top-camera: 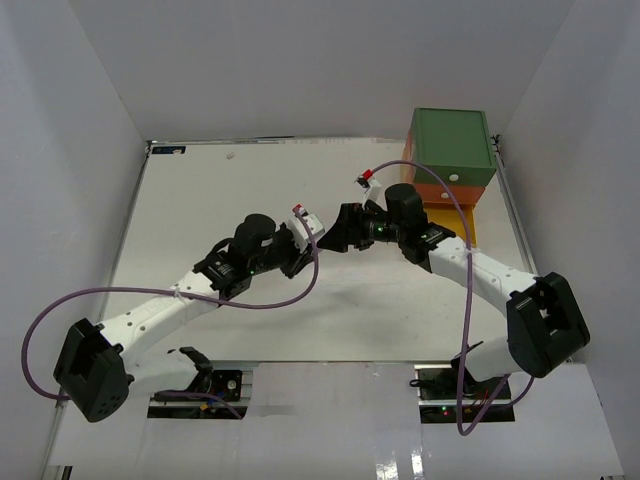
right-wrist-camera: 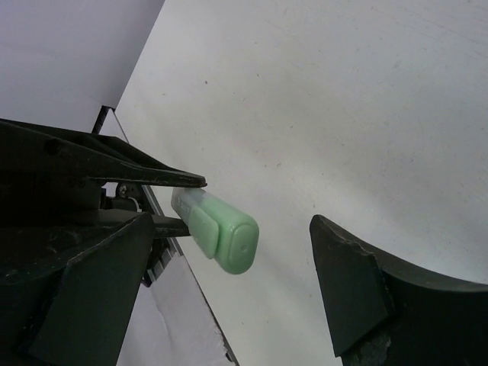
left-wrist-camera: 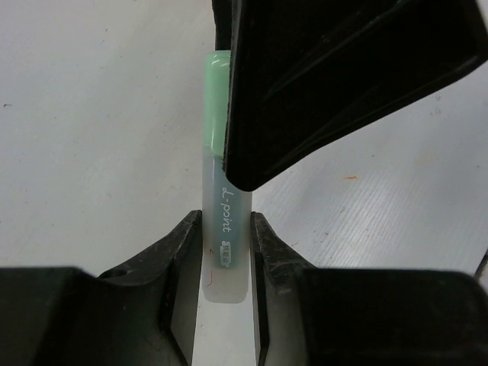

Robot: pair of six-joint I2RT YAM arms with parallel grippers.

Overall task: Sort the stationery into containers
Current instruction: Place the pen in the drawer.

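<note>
Left gripper [left-wrist-camera: 226,226] pinched green-capped highlighter [left-wrist-camera: 217,107] by its clear barrel | right gripper [right-wrist-camera: 232,229] gaped wide, gripping nothing (fingers flanked the cap)

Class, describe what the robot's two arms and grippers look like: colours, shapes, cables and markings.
Both the left arm and right arm have white links with black joints. A purple cable loops along each. The left gripper and right gripper are black with wedge-shaped jaws; the right wrist shows a green light.

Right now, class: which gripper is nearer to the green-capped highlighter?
Left. The left gripper is shut on the barrel of the green-capped highlighter; the right gripper stands open around its cap, seemingly without touching.
</note>
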